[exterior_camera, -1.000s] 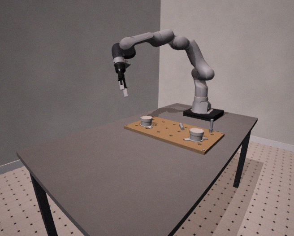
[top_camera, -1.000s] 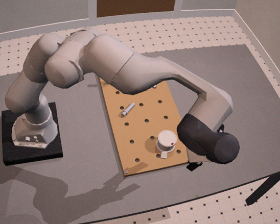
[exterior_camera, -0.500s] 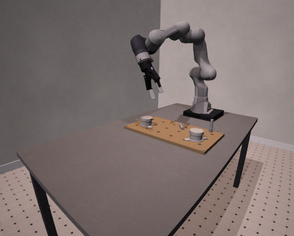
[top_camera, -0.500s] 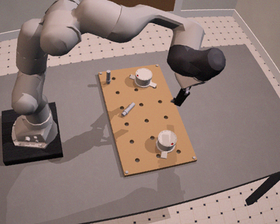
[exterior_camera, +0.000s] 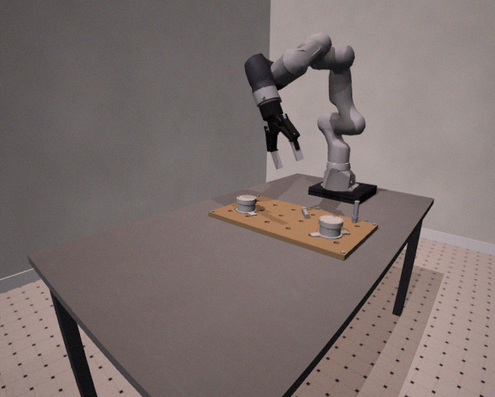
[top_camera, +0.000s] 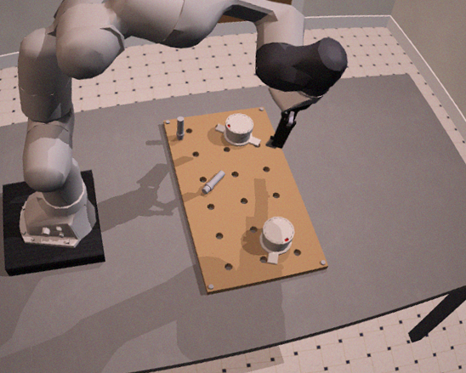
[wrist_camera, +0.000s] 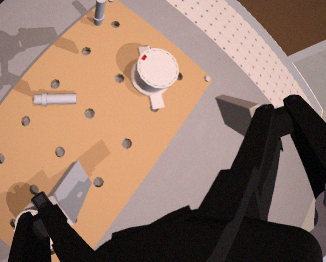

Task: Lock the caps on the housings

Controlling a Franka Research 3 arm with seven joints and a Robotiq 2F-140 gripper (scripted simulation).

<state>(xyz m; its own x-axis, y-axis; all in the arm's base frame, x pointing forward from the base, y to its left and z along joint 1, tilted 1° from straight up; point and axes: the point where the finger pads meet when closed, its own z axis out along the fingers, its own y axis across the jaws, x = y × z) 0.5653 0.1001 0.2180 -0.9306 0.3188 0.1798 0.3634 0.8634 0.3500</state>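
Observation:
The far housing with its white round cap (top_camera: 239, 124) (exterior_camera: 330, 222) (wrist_camera: 157, 68) stands upright on the wooden board (top_camera: 211, 164) (exterior_camera: 303, 231) (wrist_camera: 105, 90). A small red mark shows near its cap's rim, and two tabs stick out at its base. The other capped housing (top_camera: 277, 231) (exterior_camera: 246, 202) stands upright near the board's opposite end, also with a red mark. In the wrist view it is mostly hidden behind a finger. My gripper (exterior_camera: 287, 162) (wrist_camera: 150, 142) is open and empty, high above the board and touching neither housing.
A grey pin (top_camera: 180, 128) (exterior_camera: 356, 211) (wrist_camera: 99, 12) stands upright at the board's corner near the far housing. A second grey pin (top_camera: 214, 182) (exterior_camera: 305, 213) (wrist_camera: 55, 98) lies on the board between the housings. Several holes dot the board.

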